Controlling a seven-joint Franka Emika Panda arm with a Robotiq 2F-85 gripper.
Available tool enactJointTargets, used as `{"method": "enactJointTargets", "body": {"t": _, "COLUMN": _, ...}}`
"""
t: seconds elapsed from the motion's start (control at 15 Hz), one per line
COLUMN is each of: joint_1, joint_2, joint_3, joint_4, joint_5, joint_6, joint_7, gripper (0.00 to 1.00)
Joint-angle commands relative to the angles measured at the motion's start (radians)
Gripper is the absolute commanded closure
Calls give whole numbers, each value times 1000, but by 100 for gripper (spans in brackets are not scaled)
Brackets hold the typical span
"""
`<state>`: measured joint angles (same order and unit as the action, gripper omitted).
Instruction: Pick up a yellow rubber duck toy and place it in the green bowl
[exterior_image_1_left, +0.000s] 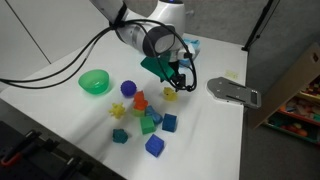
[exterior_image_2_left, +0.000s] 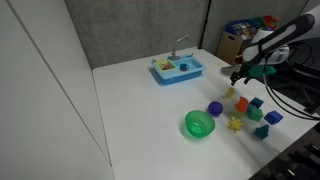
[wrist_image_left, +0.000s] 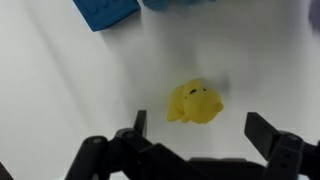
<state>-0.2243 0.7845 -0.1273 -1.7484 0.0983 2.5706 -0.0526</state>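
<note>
Centrally in the wrist view: yellow rubber duck toy (wrist_image_left: 194, 103) lying on the white table (wrist_image_left: 60, 90), framed by the two dark fingers (wrist_image_left: 132, 132) of the gripper (wrist_image_left: 195, 126). Fingers spread wide apart, one to each side of the toy, gripping nothing and clear of the toy. Blue block (wrist_image_left: 105, 12) cut off by the upper edge of the same view, well apart from the toy.

Seen in an exterior view: gripper (exterior_image_1_left: 178, 80) at the end of the white and black arm (exterior_image_1_left: 150, 38), pointing down and poised just over the toy (exterior_image_1_left: 170, 95). Green bowl (exterior_image_1_left: 94, 82) resting upright on the table, well apart from the toy, with a purple ball (exterior_image_1_left: 128, 89) between the two. Cluster of coloured pieces near the toy, toward the front of the table: spiky yellow star (exterior_image_1_left: 118, 110), orange figure (exterior_image_1_left: 139, 100), green block (exterior_image_1_left: 148, 124), blue cube (exterior_image_1_left: 154, 146). Flat grey object (exterior_image_1_left: 233, 91) lying beyond the gripper, on the side away from the bowl.

Seen in an exterior view from another side: toy (exterior_image_2_left: 231, 92) small and hard to make out beneath the gripper (exterior_image_2_left: 238, 78); bowl (exterior_image_2_left: 199, 124) nearer the camera, with nothing visible inside; blue rectangular tray (exterior_image_2_left: 178, 68) farther back on the table, well apart from both.
</note>
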Motion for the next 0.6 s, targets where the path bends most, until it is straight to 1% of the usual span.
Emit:
{"method": "enactJointTargets", "body": {"t": 0.0, "joint_1": -32, "joint_2": 64, "joint_3": 37, "joint_4": 54, "joint_5": 2, "joint_6": 40, "joint_7": -32, "gripper": 0}}
{"method": "enactJointTargets", "body": {"t": 0.27, "joint_1": -48, "joint_2": 99, "joint_3": 71, "joint_4": 68, "joint_5": 1, "joint_6": 100, "joint_7": -66, "gripper": 0}}
{"method": "enactJointTargets", "body": {"t": 0.53, "joint_1": -47, "joint_2": 131, "joint_3": 75, "joint_4": 91, "joint_5": -5, "joint_6": 106, "joint_7": -62, "gripper": 0}}
